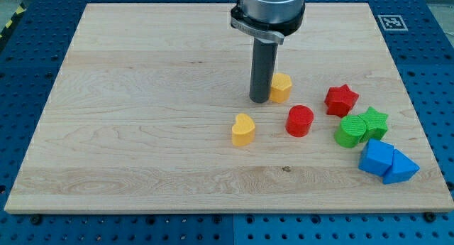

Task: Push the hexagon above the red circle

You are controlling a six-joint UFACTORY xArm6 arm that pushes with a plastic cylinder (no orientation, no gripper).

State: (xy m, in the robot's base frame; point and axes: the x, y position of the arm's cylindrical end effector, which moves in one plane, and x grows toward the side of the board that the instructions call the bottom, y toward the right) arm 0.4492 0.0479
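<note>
The yellow hexagon (282,87) sits on the wooden board, up and to the left of the red circle (299,121). My tip (259,100) rests on the board against the hexagon's left side, and the rod hides the hexagon's left edge. A yellow heart (242,130) lies below and to the left of my tip, apart from it.
A red star (341,99) lies right of the red circle. A green cylinder (349,131) and a green star (374,122) touch each other further right. A blue cube (376,157) and a blue triangle (399,167) sit near the board's (128,96) lower right edge.
</note>
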